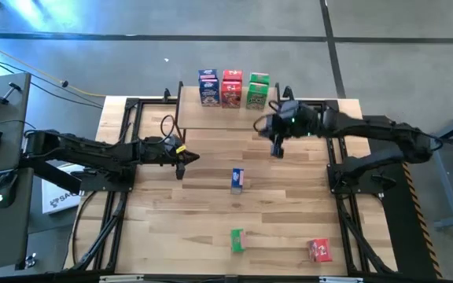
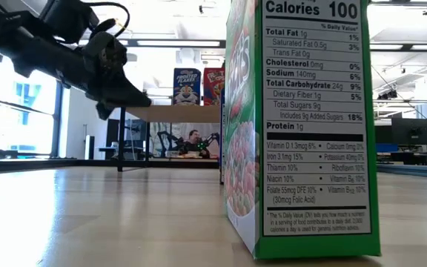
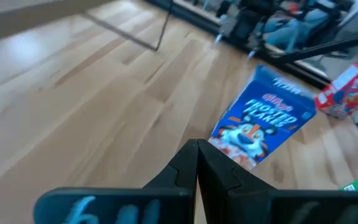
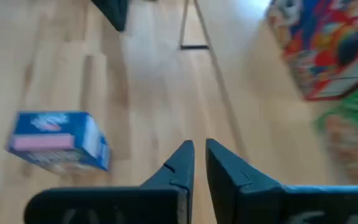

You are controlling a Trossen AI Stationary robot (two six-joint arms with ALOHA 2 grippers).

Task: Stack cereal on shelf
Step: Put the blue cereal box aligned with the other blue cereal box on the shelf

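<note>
Currently 3 boxes stand on the shelf (image 1: 211, 118): blue shelf box (image 1: 208, 87), red shelf box (image 1: 232, 88), green shelf box (image 1: 258, 90), in a row along its 12 o'clock edge. 3 more sit on the table (image 1: 163, 228): blue box (image 1: 237, 180) at centre, green box (image 1: 237, 240) towards 6 o'clock, red box (image 1: 319, 251) at approx 5 o'clock. No others visible. Right gripper (image 1: 277, 149) hangs over the table, just in front of the shelf's 3 o'clock-front corner, fingers nearly together w/ a thin gap, holding nothing. Left gripper (image 1: 181, 165) sits at the shelf's 9 o'clock-front corner, fingers pressed together, empty; its wrist view looks down on the blue box. Judgement: step in hand is fetching the next box, prob. the blue one, nearest both arms. To do it well: spread fingers before descent, come down square over the box's narrow faces, clamp mid-height so it doesn't tip, lift clear of the shelf edge, set it flush on or beside the matching blue shelf box w/o nudging the row. Surface: light wood planks, flat, black frame rails either side. Room: open office, polished grey floor, ceiling strip lights, windows, desks; a seated person far behind the shelf in low view.
</note>
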